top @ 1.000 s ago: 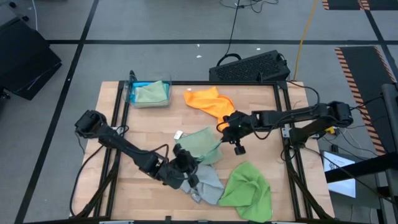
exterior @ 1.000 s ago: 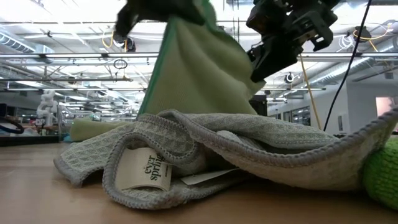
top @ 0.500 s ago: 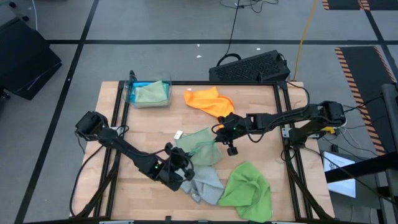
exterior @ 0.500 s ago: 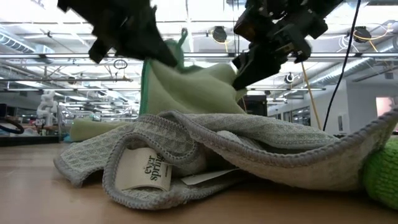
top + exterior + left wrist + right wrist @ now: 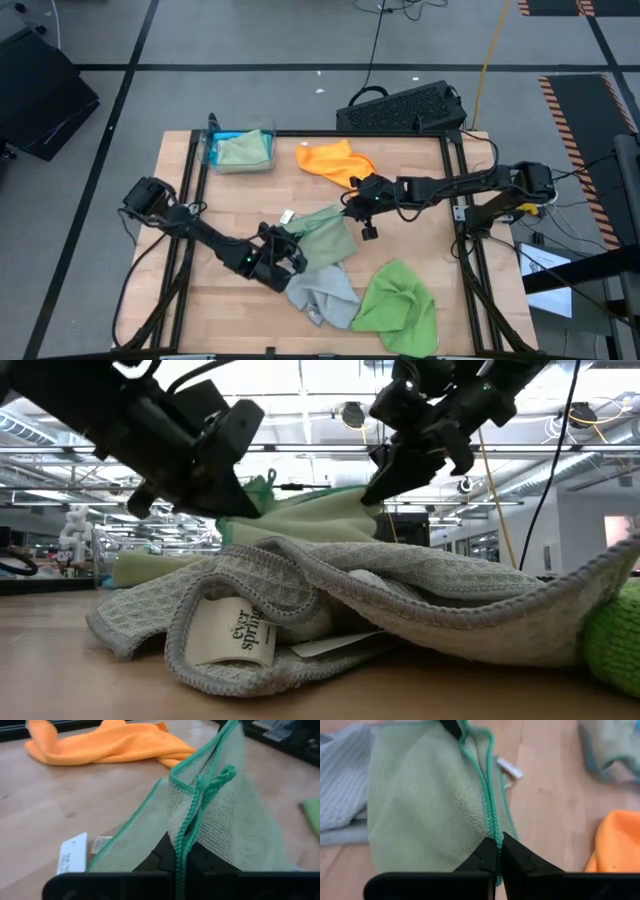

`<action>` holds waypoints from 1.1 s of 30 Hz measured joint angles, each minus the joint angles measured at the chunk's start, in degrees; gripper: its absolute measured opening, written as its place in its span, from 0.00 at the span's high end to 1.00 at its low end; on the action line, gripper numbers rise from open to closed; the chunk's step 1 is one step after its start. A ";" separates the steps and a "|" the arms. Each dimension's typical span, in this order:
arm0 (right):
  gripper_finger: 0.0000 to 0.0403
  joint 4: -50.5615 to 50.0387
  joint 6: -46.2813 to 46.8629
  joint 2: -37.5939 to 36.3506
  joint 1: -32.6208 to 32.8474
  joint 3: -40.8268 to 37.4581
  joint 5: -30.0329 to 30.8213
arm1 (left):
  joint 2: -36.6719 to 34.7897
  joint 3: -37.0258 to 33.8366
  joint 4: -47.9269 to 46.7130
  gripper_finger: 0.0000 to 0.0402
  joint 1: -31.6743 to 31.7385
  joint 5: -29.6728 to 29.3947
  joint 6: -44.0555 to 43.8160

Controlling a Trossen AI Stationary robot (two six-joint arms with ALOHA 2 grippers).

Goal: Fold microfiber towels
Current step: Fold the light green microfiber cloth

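At the upper left of the high view a pale green towel (image 5: 241, 149) lies on a bright blue one (image 5: 222, 139) near the table's (image 5: 420, 232) back corner, and just right of them the orange towel (image 5: 337, 161) lies spread out. In the middle of that view the left gripper (image 5: 284, 243) pinches one end of the sage green towel (image 5: 325, 236), its jaws closed tight on the green-stitched hem, as the left wrist view shows with the edge bunched between the fingers (image 5: 167, 854). Further right, the right gripper (image 5: 356, 201) has the opposite end, jaws likewise clamped shut on the hem with the cloth (image 5: 427, 800) spread out beyond the fingers (image 5: 492, 854). Below them the light grey towel (image 5: 325, 296) sits crumpled, touching the sage one, and at the lower right lies the bright green towel (image 5: 396, 304). The chief risk I see is the thin pinch on each hem: if the arms pull apart too hard, the cloth could slip free on one side and collapse unevenly. The sage towel also seems to drape over the grey one, though the low view leaves the overlap unclear, so laying it down there could drag the grey towel or spoil a flat fold.
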 joint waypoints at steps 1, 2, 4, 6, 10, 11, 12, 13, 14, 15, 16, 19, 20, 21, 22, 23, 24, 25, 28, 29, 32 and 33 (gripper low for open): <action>0.97 1.21 -0.29 0.42 -0.11 0.00 0.03 | 0.00 -0.34 -0.09 0.96 0.25 0.01 -0.06; 0.96 1.46 -0.32 0.60 -0.25 0.00 0.09 | 0.00 -0.58 -0.11 0.96 0.62 0.05 -0.13; 0.94 3.20 -0.32 1.54 -0.64 -0.03 0.10 | 0.00 -0.98 -0.12 0.96 1.39 0.53 -0.26; 0.91 3.55 -0.32 2.35 -0.94 0.01 0.21 | 0.00 -1.18 -0.41 0.97 2.04 1.21 -0.27; 0.85 3.53 -0.32 3.38 -1.45 -0.02 0.66 | 0.00 -1.16 -1.50 0.98 3.04 1.84 -0.47; 0.83 3.51 -0.34 3.36 -1.65 -0.02 1.04 | 0.00 -1.16 -1.93 0.97 3.27 2.20 -0.80; 0.81 3.79 -0.43 3.30 -1.75 -0.02 1.66 | 0.00 -1.16 -2.71 0.95 3.56 2.32 -1.53; 0.79 3.96 -0.59 3.29 -1.89 -0.02 2.17 | 0.00 -1.16 -3.33 0.93 3.78 2.32 -2.27; 0.76 3.93 -0.92 3.29 -2.11 -0.02 2.86 | 0.00 -1.16 -3.88 0.90 3.94 2.36 -2.89; 0.73 3.90 -1.16 3.31 -2.28 -0.02 3.29 | 0.00 -1.16 -4.37 0.87 4.10 2.35 -3.27; 0.70 3.91 -1.32 3.31 -2.56 -0.02 3.30 | 0.00 -1.16 -4.84 0.84 4.19 2.34 -3.71; 0.63 3.75 -0.42 3.31 -2.98 -0.02 3.36 | 0.00 -1.16 -6.08 0.74 4.57 3.07 -4.33; 0.61 3.50 0.15 3.31 -2.97 -0.02 3.28 | 0.00 -1.16 -6.22 0.71 4.76 3.50 -4.13; 0.59 3.18 0.83 3.29 -2.93 -0.02 2.91 | 0.00 -1.16 -6.46 0.69 4.81 3.68 -4.02; 0.58 2.45 1.56 3.05 -2.66 -0.02 1.82 | 0.00 -1.16 -6.67 0.66 4.98 3.71 -3.58; 0.57 1.56 2.46 2.91 -2.25 -0.02 0.12 | -0.01 -1.16 -6.88 0.64 5.12 3.81 -2.84; 0.57 1.00 3.23 2.88 -1.70 -0.02 -1.72 | -0.31 -1.16 -7.34 0.61 5.16 4.17 -1.59; 0.57 0.45 3.97 2.88 -0.95 -0.12 -3.61 | -0.99 -1.16 -8.27 0.59 5.19 4.78 -0.32; 0.57 -0.27 4.34 2.90 2.30 -2.16 -6.13 | -4.15 -0.83 -9.56 0.53 5.29 5.24 1.76; 0.57 -0.16 3.94 2.92 3.53 -3.11 -6.12 | -5.49 -0.83 -9.11 0.52 4.93 5.32 3.34; 0.57 1.46 3.04 2.92 7.44 -6.46 -6.00 | -7.80 -0.59 -3.79 0.51 3.46 6.56 11.42; 0.57 2.93 3.61 2.94 8.60 -7.76 -5.97 | -8.36 -0.62 -2.92 0.51 2.56 7.08 13.78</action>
